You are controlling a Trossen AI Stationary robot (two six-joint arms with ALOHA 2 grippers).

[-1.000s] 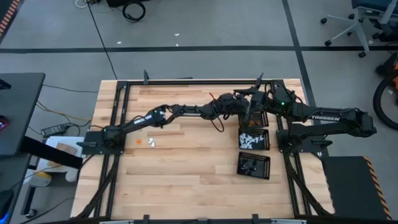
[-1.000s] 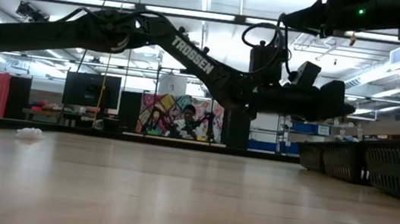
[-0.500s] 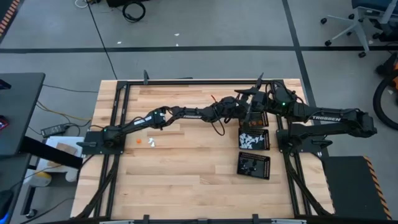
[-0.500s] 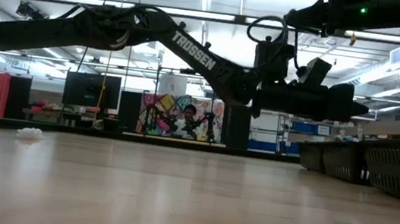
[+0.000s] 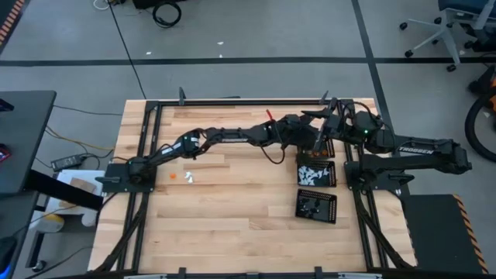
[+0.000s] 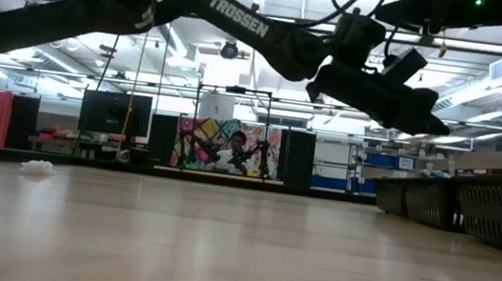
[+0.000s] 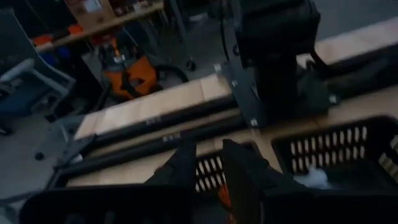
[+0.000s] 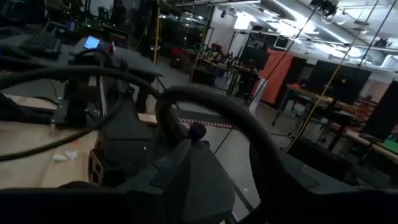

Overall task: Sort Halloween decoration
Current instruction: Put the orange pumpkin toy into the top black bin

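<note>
Surface [image 5: 232, 225]: wooden top inside a black frame.

Perforated black trays, three, in a column along the right edge:
- rear tray [image 5: 325, 146], mostly hidden under the arms; an orange glimpse shows through its wall in the left wrist view
- middle tray [image 5: 316, 173], holding many white pieces [image 5: 313, 172]
- front tray [image 5: 315, 205], holding dark pieces

Each tray seems to take one colour, which explains the grouping.

Unsorted Halloween decoration, two pieces, near the left edge at mid-depth, close together: one orange piece [image 5: 172, 176], one white piece [image 5: 188, 177].

Left gripper [image 7: 210, 163]: stretched across to the rear right corner, hanging over the rear tray; jaws slightly parted, nothing visible between them. Judged to be at the drop point for an orange piece.

Right gripper [image 5: 329, 114]: raised above the rear right corner, just beside the left one, apparently waiting. Jaws part open.
</note>
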